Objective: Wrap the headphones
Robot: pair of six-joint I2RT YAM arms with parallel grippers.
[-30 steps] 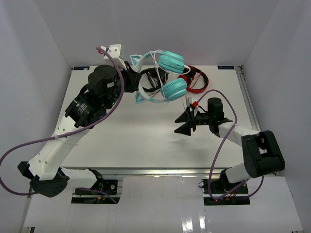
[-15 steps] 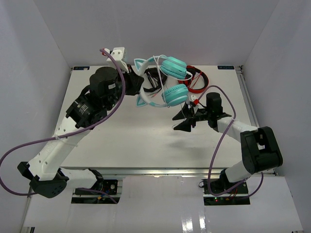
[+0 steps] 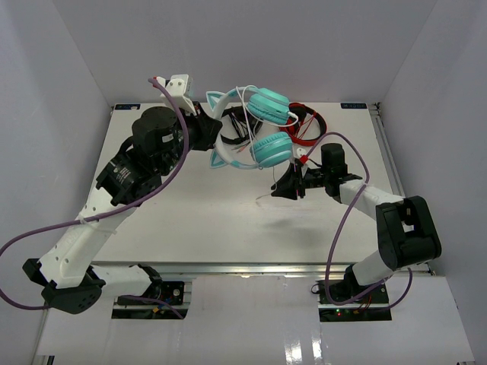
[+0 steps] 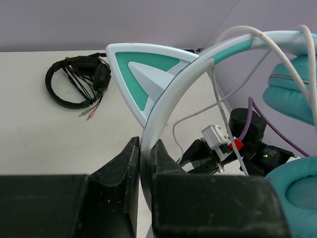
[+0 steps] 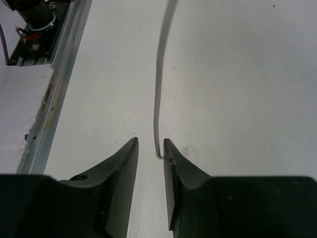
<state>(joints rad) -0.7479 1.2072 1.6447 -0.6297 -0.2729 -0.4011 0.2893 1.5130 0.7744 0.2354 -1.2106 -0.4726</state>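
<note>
Headphones (image 3: 268, 105) in left pincer (image 4: 145, 148), headband (image 4: 166, 96) leftward, cups (image 3: 272, 150) apparently rightward

Left tool (image 4: 146, 148) tight; right tool (image 5: 150, 148) seemingly ajar.

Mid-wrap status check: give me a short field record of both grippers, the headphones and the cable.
left gripper: shut on the headband of the teal headphones
right gripper: jaws narrowly apart, nothing clamped
cable: white, hangs down into the right gripper's gap
black headphones: on the table, untouched
red headphones: on the table, partly hidden by the teal pair
</note>
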